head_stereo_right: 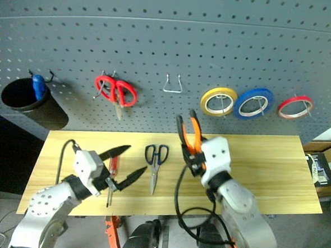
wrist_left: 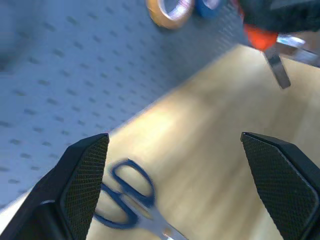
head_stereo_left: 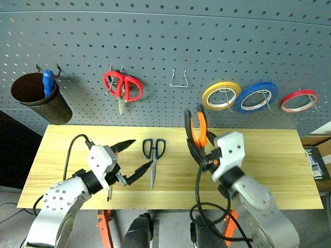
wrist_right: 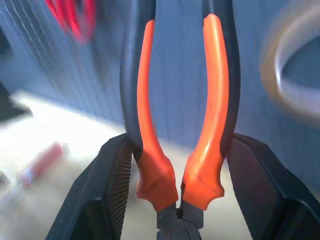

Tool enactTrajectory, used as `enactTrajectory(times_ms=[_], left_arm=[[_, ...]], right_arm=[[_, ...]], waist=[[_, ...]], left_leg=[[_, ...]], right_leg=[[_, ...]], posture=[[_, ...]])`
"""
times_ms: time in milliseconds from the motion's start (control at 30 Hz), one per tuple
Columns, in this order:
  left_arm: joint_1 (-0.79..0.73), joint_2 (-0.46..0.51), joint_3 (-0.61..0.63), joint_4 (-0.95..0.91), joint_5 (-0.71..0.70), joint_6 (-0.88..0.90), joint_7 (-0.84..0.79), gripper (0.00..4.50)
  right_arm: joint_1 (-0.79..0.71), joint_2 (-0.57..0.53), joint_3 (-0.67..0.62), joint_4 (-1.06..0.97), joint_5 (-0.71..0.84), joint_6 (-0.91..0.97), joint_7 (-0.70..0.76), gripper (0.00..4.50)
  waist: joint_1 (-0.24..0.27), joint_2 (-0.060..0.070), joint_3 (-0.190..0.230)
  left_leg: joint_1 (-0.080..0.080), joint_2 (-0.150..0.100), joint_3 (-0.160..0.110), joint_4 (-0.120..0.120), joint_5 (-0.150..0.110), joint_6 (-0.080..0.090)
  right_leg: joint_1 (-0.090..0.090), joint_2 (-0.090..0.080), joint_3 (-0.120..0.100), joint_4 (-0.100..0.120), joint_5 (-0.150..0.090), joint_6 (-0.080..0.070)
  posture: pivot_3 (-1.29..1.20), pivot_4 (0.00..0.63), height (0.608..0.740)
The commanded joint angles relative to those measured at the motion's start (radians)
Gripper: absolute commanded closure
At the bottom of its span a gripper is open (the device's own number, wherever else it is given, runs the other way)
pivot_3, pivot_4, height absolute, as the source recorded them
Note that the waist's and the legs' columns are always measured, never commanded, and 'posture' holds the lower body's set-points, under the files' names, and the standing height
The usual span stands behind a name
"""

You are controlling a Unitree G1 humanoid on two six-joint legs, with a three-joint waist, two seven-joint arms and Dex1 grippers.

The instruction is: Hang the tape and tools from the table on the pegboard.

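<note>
Right claw (head_stereo_right: 193,155) gripping pliers (head_stereo_right: 187,132) near the hinge, handles up, lifted off the table (head_stereo_right: 275,175) below the bare hook (head_stereo_right: 172,84) on the pegboard (head_stereo_right: 159,39). Next, probably: looping one handle over it. Left claw (head_stereo_right: 125,164) gaping, empty, beside scissors (head_stereo_right: 155,163) and screwdriver (head_stereo_right: 112,171).

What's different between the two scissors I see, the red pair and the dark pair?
The red-handled scissors hang on the pegboard, blades pointing down; the dark-handled scissors lie flat on the table. The red pair has bright red loops, the dark pair blue-black ones. The red pair hangs above the table, away from both grippers; the dark pair lies just beside the open left gripper. Both have steel blades, closed.
</note>
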Motion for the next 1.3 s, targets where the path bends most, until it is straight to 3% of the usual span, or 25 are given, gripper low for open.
enactTrajectory(times_ms=[33,167,333,600,867,1167,1300], left_arm=[[0.004,-0.01,0.055,-0.024,-0.012,-0.026,0.045,0.0],[0.022,-0.011,0.084,-0.047,-0.064,0.004,0.053,0.0],[0.099,0.059,0.049,-0.128,-0.171,0.065,-0.073,0.0],[0.051,0.153,0.066,-0.138,-0.271,0.159,-0.157,0.0],[-0.133,0.115,0.079,-0.097,-0.278,0.179,-0.063,0.0],[-0.178,0.114,0.073,-0.092,-0.278,0.192,-0.036,0.0],[-0.191,0.112,0.062,-0.088,-0.269,0.194,-0.026,0.0]], right_arm=[[-0.12,0.042,-0.001,0.086,-0.043,-0.131,-0.024,1.89],[-0.249,0.084,-0.022,0.198,-0.057,-0.214,-0.028,1.89],[-0.373,0.128,-0.043,0.264,-0.05,-0.251,-0.035,1.89],[-0.442,0.166,-0.095,0.249,0.015,-0.204,-0.021,1.9],[-0.562,0.174,-0.121,0.411,-0.019,-0.317,-0.027,1.9],[-0.621,0.199,-0.115,0.584,-0.072,-0.469,-0.058,1.9],[-0.575,0.183,-0.089,0.643,-0.122,-0.546,-0.057,1.9]], waist=[[0.001,-0.001,0.0],[0.001,-0.001,0.0],[0.001,-0.001,-0.001],[0.014,-0.001,-0.001],[0.02,-0.001,-0.001],[0.011,-0.001,-0.001],[0.009,-0.002,-0.001]], left_leg=[[0.0,0.0,-0.001,0.0,0.001,-0.001],[0.0,0.0,-0.001,-0.002,0.002,-0.004],[-0.001,0.001,0.0,-0.003,0.003,-0.005],[0.0,0.001,-0.002,-0.001,0.004,-0.007],[0.0,0.001,-0.003,-0.001,0.009,-0.007],[-0.003,0.004,0.0,-0.002,0.011,-0.011],[-0.003,0.004,0.0,-0.001,0.014,-0.011]], right_leg=[[0.0,0.0,-0.001,0.0,0.0,0.0],[-0.001,0.0,-0.001,0.0,0.0,0.0],[-0.002,0.0,-0.002,-0.001,0.0,0.0],[-0.003,0.0,-0.002,0.006,0.0,0.0],[-0.008,0.002,-0.002,0.015,0.001,-0.001],[-0.013,0.005,0.0,0.017,0.001,-0.002],[-0.014,0.005,0.0,0.019,0.003,-0.005]], posture=[[0.0,0.308,0.74],[0.02,0.296,0.74],[0.04,0.285,0.74],[0.04,0.279,0.74],[0.02,0.285,0.74],[0.04,0.281,0.74],[0.04,0.28,0.74]])
